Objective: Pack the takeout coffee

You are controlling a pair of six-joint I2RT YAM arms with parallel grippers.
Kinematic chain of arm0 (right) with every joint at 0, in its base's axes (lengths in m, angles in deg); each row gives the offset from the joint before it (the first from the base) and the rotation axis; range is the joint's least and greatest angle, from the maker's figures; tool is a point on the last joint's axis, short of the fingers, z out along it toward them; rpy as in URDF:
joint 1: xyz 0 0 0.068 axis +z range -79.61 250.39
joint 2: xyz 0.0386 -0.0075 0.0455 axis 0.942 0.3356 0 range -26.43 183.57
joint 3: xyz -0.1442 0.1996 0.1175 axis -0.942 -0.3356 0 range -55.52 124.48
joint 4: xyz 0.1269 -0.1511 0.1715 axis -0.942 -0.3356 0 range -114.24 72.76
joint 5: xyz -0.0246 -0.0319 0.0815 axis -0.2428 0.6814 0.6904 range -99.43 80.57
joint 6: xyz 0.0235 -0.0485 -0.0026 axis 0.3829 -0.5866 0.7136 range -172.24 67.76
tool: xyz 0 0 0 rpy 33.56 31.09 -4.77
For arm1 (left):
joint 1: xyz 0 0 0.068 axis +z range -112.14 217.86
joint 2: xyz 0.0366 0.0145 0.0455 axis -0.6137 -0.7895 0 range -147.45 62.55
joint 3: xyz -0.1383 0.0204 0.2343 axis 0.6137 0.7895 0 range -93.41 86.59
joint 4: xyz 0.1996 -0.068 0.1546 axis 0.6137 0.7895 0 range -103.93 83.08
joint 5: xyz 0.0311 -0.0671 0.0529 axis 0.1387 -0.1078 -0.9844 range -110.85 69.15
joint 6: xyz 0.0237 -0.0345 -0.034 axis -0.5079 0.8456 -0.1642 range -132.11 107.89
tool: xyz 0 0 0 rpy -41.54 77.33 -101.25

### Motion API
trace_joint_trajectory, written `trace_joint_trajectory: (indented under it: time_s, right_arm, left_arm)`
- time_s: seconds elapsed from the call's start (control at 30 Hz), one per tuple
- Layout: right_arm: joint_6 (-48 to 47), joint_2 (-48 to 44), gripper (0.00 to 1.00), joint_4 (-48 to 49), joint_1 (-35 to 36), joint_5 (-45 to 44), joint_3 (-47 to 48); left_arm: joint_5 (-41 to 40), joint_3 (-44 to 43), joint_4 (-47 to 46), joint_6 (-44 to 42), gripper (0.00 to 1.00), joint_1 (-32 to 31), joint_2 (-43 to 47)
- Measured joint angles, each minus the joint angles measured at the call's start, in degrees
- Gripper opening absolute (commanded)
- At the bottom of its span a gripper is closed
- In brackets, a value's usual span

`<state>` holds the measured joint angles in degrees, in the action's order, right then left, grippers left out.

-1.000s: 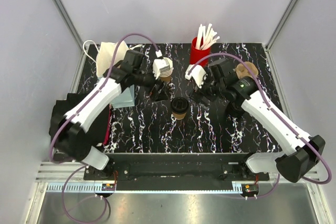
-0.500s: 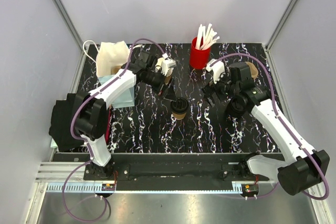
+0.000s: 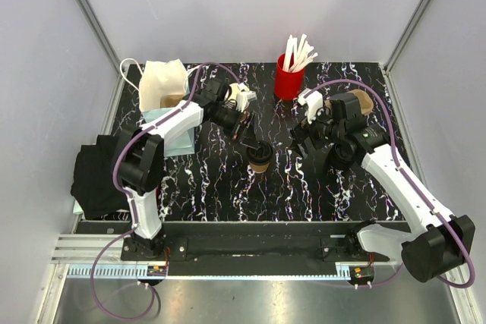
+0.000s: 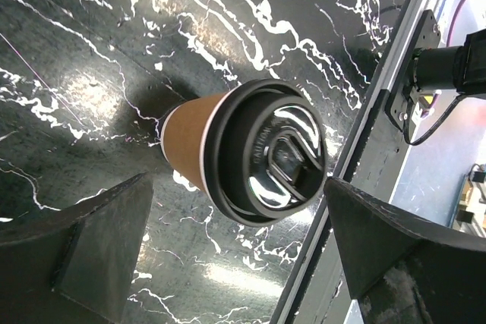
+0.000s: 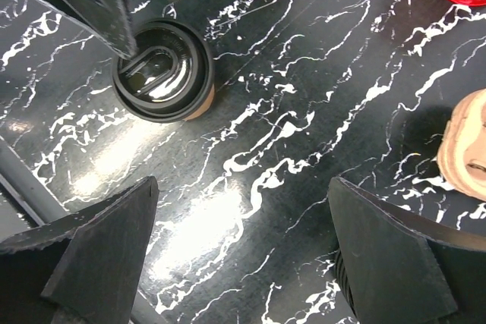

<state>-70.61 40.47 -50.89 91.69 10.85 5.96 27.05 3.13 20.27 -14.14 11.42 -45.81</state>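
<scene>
Nearest, a bare stretch of black marbled counter [image 3: 228,195], running from the near edge up to the takeout coffee [image 3: 260,155]. Cup upright mid-counter, black lid [image 4: 275,153] seated. Left jaws spread wide, just far-left of the cup and above it. In the wrist view, cup framed between both fingers, clear of each. Right jaws likewise spread, holding nothing, near the cup's right side over open counter. Farther right, a stack of black lids and a stack of tan cardboard sleeves. At the far edge, red cup [image 3: 289,80] full of white sticks [image 3: 300,49]. Far left, paper bag [image 3: 163,85], contents not discernible.
</scene>
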Motion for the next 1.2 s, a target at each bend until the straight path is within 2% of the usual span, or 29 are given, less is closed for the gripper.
trace_joint_trajectory:
  time_s: [0.53, 0.77, 0.83, 1.13, 1.2]
  right_arm:
    - [3.1, 2.2, 0.91, 0.0, 0.0, 5.8, -1.4]
    - [4.3, 4.3, 0.86, 0.9, 0.0, 8.7, -3.0]
    - [4.8, 4.5, 0.85, 1.6, 0.0, 9.5, -3.3]
    - [7.3, 9.0, 0.76, 5.3, 0.0, 11.2, -3.9]
    - [8.0, 10.6, 0.73, 6.2, -0.1, 11.3, -3.9]
  left_arm:
    - [2.0, 0.6, -0.9, 0.5, 0.97, 0.0, -4.0]
    - [4.2, 0.6, -1.2, 1.1, 0.79, 0.0, -6.0]
    - [5.3, 0.6, -1.4, 1.4, 0.70, 0.0, -6.4]
    - [10.2, 0.6, -2.7, 2.5, 0.54, 0.2, -8.2]
    - [10.8, 0.6, -3.2, 2.6, 0.53, 0.2, -8.5]
